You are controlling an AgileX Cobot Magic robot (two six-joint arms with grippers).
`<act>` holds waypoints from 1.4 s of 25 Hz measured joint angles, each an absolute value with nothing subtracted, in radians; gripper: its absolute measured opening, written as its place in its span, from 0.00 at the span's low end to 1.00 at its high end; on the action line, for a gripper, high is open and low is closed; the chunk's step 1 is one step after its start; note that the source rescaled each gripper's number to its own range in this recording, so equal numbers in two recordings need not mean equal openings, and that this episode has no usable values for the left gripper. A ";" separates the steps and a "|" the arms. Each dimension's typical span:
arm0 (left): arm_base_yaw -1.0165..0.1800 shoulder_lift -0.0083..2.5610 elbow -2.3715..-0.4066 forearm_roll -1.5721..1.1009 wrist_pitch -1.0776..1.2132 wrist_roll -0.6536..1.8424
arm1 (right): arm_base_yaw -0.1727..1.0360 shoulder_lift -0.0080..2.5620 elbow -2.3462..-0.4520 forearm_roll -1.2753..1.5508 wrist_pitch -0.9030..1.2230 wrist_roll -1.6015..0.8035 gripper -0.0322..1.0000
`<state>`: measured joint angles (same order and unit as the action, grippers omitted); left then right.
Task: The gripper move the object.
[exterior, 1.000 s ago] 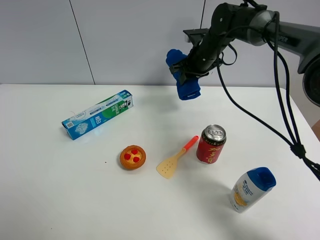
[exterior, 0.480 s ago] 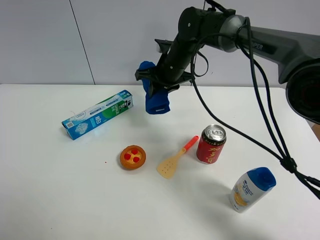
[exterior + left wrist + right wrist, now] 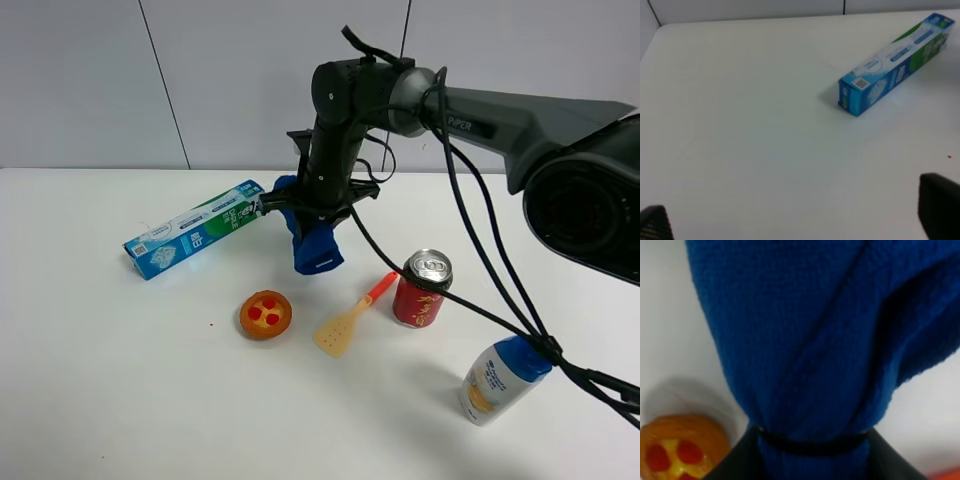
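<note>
My right gripper [image 3: 305, 208] is shut on a blue knitted cloth [image 3: 312, 240] and holds it in the air, hanging down just right of the toothpaste box [image 3: 196, 228] and above the white table [image 3: 90, 380]. In the right wrist view the blue cloth [image 3: 815, 335] fills most of the picture, bunched between the dark fingers [image 3: 735, 462], with the orange tart [image 3: 675, 447] below it. My left gripper [image 3: 800, 220] is open and empty; only its two dark fingertips [image 3: 940, 202] show over bare table, with the toothpaste box [image 3: 897, 62] ahead.
An orange tart [image 3: 266, 314] sits in the middle, a yellow spatula with red handle [image 3: 350, 318] beside it, a red can [image 3: 423, 288] to its right, and a white bottle with blue cap [image 3: 505, 378] at front right. A grey wall stands behind.
My right arm has swung left and down with the blue cloth, from high above the can to just beside the toothpaste box. Nothing on the table moved.
</note>
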<state>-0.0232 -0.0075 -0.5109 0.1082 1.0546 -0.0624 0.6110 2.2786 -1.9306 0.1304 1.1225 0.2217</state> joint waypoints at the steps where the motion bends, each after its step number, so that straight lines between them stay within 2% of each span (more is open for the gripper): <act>1: -0.023 -0.007 -0.511 0.108 1.055 -0.062 | 0.612 2.284 -1.931 0.128 1.124 0.222 0.03; 15: -0.023 -0.007 -0.511 0.108 1.055 -0.062 | 0.619 2.349 -1.912 0.113 1.174 0.183 0.03; 16: -0.023 -0.007 -0.511 0.108 1.055 -0.062 | 0.619 2.349 -1.912 0.113 1.172 0.176 0.06; 17: -0.023 -0.007 -0.511 0.108 1.055 -0.062 | 0.619 2.349 -1.912 0.113 1.170 0.173 0.13; 19: -0.023 -0.007 -0.511 0.108 1.055 -0.062 | 0.619 2.349 -1.912 0.113 1.168 0.172 0.48; 21: -0.023 -0.007 -0.511 0.108 1.055 -0.062 | 0.619 2.349 -1.912 0.113 1.165 0.202 0.78; 23: -0.023 -0.007 -0.511 0.108 1.055 -0.062 | 0.619 2.349 -1.912 0.113 1.165 0.238 0.95; 29: -0.023 -0.007 -0.511 0.108 1.055 -0.062 | 0.615 2.277 -1.912 0.130 1.076 0.217 1.00; 35: -0.023 -0.007 -0.511 0.108 1.055 -0.062 | 0.539 2.037 -1.912 0.040 0.991 0.240 1.00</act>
